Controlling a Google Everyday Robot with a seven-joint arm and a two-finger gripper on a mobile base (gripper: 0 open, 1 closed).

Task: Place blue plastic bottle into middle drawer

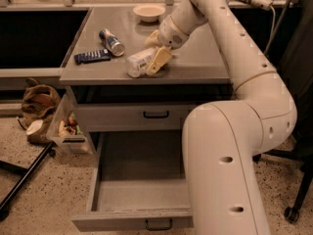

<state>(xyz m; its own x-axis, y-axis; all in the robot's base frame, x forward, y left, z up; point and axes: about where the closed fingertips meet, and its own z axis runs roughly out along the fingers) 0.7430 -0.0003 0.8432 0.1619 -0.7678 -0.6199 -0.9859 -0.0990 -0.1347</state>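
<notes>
One blue plastic bottle (137, 62) lies on its side on the grey counter (205, 65), close to the front edge and roughly midway along it. The robot's single gripper (155, 53) is down at the bottle's right end, touching it; whether it has closed on the bottle cannot be told. The white arm (230, 38) reaches in from the counter's right side.

Three other things share the counter. One blue-and-silver can (111, 41) lies tipped over toward the left edge. One flat dark blue packet (92, 57) lies just in front of it, near the front-left corner. One pale bowl (149, 12) stands at the back edge, and nothing can be made out inside it.

Two drawers show below the front edge. The shallow upper drawer (122, 116) is shut, so what it holds is hidden. The middle drawer (95, 185) is pulled fully out, showing only its plain grey floor.

On the speckled floor off the counter's left side stand one clear bin (68, 131) of mixed small items and one brown bag (36, 99).
</notes>
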